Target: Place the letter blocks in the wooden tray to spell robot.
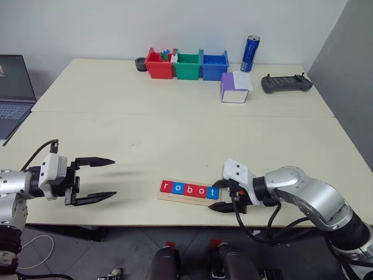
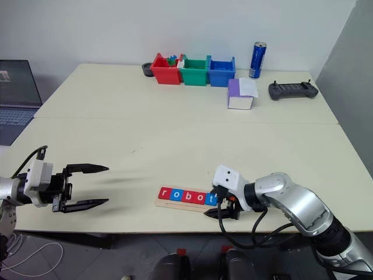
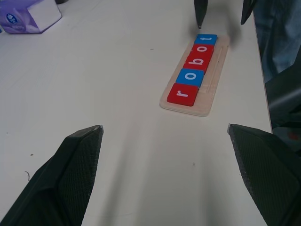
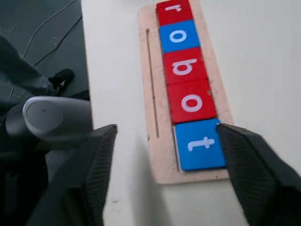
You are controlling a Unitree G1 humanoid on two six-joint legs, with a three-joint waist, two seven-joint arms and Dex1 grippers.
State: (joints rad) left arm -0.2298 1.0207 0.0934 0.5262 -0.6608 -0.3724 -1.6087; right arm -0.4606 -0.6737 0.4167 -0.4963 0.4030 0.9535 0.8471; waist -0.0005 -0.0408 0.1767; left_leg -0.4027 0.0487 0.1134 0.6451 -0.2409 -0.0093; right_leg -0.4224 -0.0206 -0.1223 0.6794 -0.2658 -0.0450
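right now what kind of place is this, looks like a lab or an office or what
Probably a robotics lab or test room set up like an office: a plain pale table against a bare wall, a laptop at one edge, a handheld controller, and sorting bins with a staged letter-block tray.

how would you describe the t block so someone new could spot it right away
On the near edge of the cream table lies a pale wooden tray holding five letter blocks in a row. The t block is the end tile nearest the right gripper. It is blue, beside a red o, unlike the other blue tile, an o.
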